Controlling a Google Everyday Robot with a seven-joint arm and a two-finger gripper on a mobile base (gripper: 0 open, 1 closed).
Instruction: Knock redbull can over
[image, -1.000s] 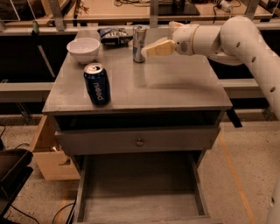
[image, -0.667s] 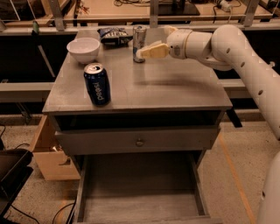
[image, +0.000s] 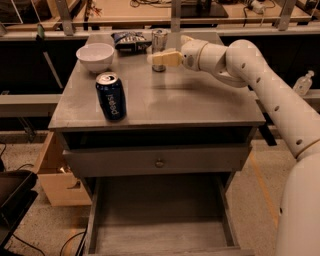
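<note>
Gripper (image: 157, 59) has advanced leftward over the far part of the table (image: 200, 107) in the last second. Earlier it stood just to the right of the redbull can (image: 159, 40). Its tip now overlaps the can's lower half; contact cannot be confirmed. The arm (image: 250, 67) reaches further left accordingly.

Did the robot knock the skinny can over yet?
Not yet. Done: the approach looks finished, since the tool sits at the back of the table, overlapping the redbull can in view. In hand: lining up the push; whether they touch cannot be told. Left: the knock itself, because the can is upright. The Pepsi can stands apart, nearer the front.
</note>
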